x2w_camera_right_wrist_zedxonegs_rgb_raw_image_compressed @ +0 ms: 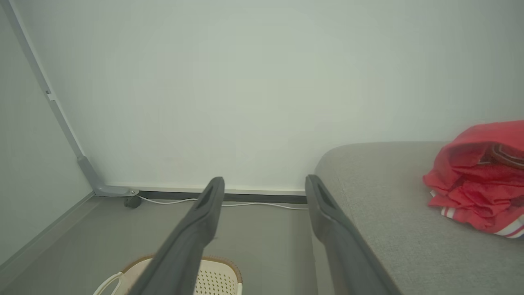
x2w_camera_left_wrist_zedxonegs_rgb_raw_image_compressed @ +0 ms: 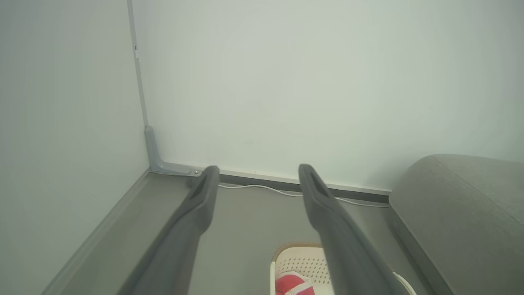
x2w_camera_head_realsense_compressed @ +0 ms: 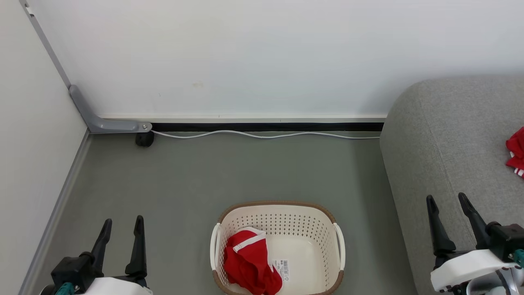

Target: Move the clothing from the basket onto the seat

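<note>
Two grippers stand low at the near edge of the head view, their dark fingers pointing up and away: the left gripper (x2w_camera_head_realsense_compressed: 123, 219) over bare floor (x2w_camera_head_realsense_compressed: 196, 172) left of the basket (x2w_camera_head_realsense_compressed: 278, 203), the right gripper (x2w_camera_head_realsense_compressed: 446, 196) against the rounded side of the grey sofa (x2w_camera_head_realsense_compressed: 450, 135), each with its jaws spread wide and nothing between them. One red garment (x2w_camera_head_realsense_compressed: 249, 262) with a white band lies crumpled in the left half of the basket, touching the label sticker (x2w_camera_head_realsense_compressed: 284, 270) on its bottom. A second red garment (x2w_camera_head_realsense_compressed: 516, 151) lies on the sofa, cut off by the right edge; the right wrist view shows it as a heap with white stripes at its hem. Open floor runs from the basket to the wall, where a white cable (x2w_camera_head_realsense_compressed: 262, 135) trails along the skirting and a grey bracket (x2w_camera_head_realsense_compressed: 102, 123) sits in the corner. A strip of floor parts basket and sofa. The basket's near rim is cut off by the bottom edge
</note>
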